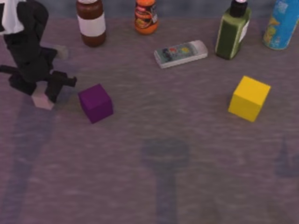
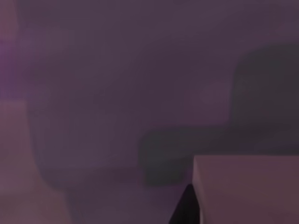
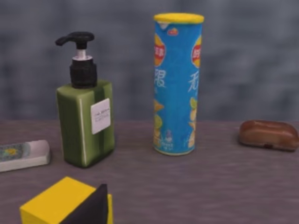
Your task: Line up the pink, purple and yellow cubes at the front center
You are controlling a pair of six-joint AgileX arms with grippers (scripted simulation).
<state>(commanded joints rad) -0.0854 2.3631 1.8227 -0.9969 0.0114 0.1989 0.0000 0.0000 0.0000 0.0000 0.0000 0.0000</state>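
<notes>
Close under the left gripper (image 1: 46,93) at the tabletop's (image 1: 154,140) left, the pink cube (image 1: 43,100) sits between fingers whose closure cannot be told, so lifting prematurely could knock it into the nearby purple cube (image 1: 96,103).

Along the far edge, from eleven to one o'clock: jar (image 1: 91,22), bottle (image 1: 146,16), pump bottle (image 1: 232,32), chip can (image 1: 282,23). Just before these at twelve, remote (image 1: 181,53). At nine, purple cube (image 1: 96,103); farther left, pink cube (image 1: 43,99). At three, yellow cube (image 1: 249,98).
</notes>
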